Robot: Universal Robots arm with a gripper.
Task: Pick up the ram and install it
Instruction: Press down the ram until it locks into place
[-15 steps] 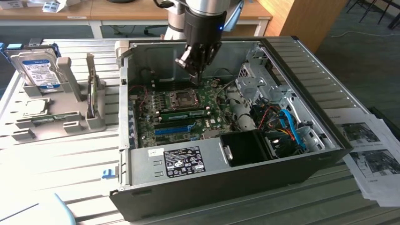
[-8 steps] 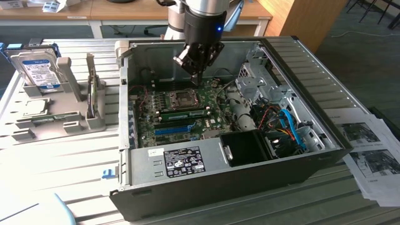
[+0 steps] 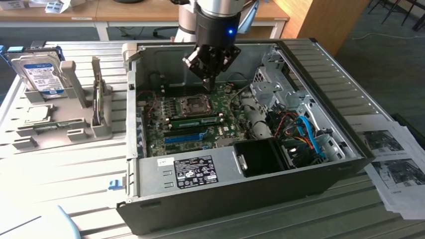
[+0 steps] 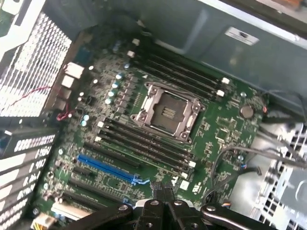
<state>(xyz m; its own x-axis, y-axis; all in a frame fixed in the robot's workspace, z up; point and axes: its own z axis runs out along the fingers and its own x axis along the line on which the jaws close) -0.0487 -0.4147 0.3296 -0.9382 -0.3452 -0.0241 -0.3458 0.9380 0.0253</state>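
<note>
My gripper (image 3: 208, 84) hangs inside the open computer case (image 3: 345, 149), just above the motherboard (image 3: 199, 124), near the processor socket (image 3: 195, 103). Its fingers are shut with nothing between them. In the wrist view the shut gripper (image 4: 163, 189) points at the board near the blue slot (image 4: 108, 168) and the dark memory slots (image 4: 144, 143) beside the socket (image 4: 168, 111). A long green ram (image 3: 196, 121) lies along the slots between the socket and the blue slot (image 3: 184, 137) in the exterior view. I cannot tell whether it is fully seated.
A grey rack (image 3: 73, 127) stands outside the case on the exterior view's left, holding a hard drive (image 3: 41, 73) and a thin upright board (image 3: 97, 102). Cables (image 3: 309, 137) and a black fan shroud (image 3: 262, 157) crowd the case's right side. Printed sheets (image 3: 395, 164) lie to the right.
</note>
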